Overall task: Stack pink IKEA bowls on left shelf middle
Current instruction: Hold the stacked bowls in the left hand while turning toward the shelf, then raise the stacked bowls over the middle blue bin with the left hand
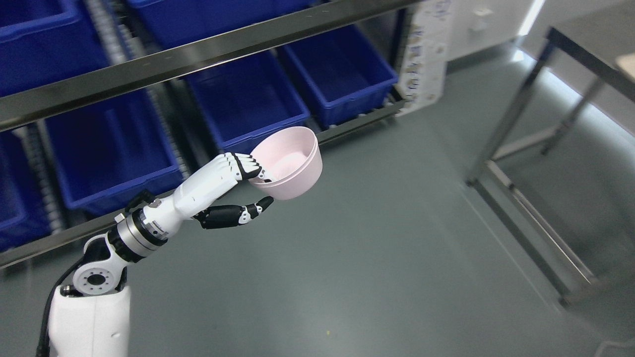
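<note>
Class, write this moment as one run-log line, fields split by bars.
left hand | shut on pink bowl | bowl held in air, tilted | blue bins on shelf behind | right hand unseen

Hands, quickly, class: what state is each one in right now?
Left hand: closed on the pink bowl, held above the floor.
Right hand: not in view.

Bright, even light; glare on the floor (560, 79) upper right, edges slightly soft.
</note>
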